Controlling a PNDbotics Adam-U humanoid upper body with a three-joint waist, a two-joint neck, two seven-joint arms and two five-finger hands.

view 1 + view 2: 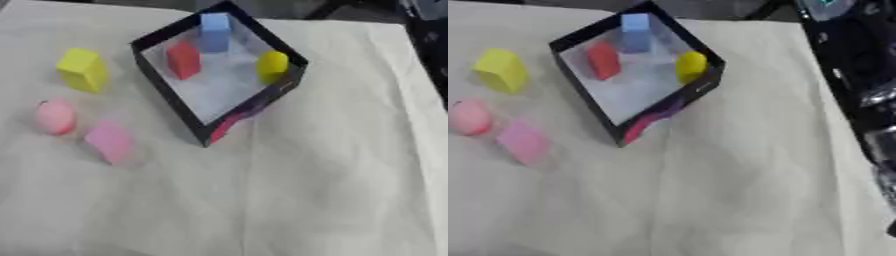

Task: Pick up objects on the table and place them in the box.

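Three pieces left out on the desk [332,190], all on its left side, left of the box [262,102]: yellow block [83,70] farthest back, pink ball [55,116] nearer and close to the left edge, pink block [110,141] just beside the ball, toward the front. Three more already inside the box: blue block [214,31] at the far corner, red block [183,60] by the left wall, small yellow piece [273,66] against the right wall. Box turned corner-on to the robot, open top, floor between the pieces bare. No hand in either view, so no telling whether fingers are spread or curled, and nothing seen held. Only a dark stretch of right arm [855,75] along the right edge in the right eye view, well apart from everything loose, with the box between it and the pieces. No left arm showing at all. Judging by layout, left hand better placed for the coming pick, since all three loose pieces sit on its side. Pink block probably the easiest first target, being nearest the front; long axis looks tilted front to back, though too soft to be sure. Ball touching or just short of the pink block, cannot say which, so some risk of nudging it. Roughly half done.
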